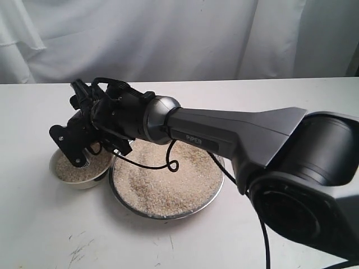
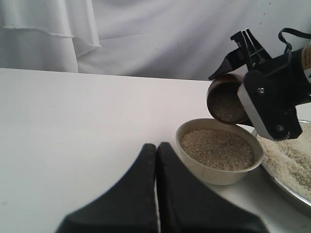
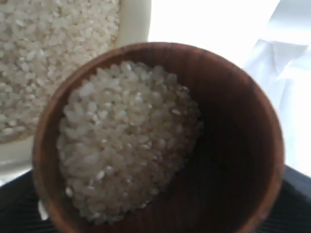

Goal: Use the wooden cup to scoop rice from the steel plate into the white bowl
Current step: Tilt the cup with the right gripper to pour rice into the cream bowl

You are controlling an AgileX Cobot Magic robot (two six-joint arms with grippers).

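Rice (image 3: 126,141) sits in the wooden cup (image 2: 224,99), which I see my right claw (image 2: 245,85) clamping, tilted just above the white bowl (image 2: 214,174) beside the steel plate (image 1: 168,217); left claw (image 2: 156,151) closed, empty.

steel plate (image 2: 286,190) cropped at edge, white bowl (image 1: 78,181) half behind right gripper (image 1: 78,144)
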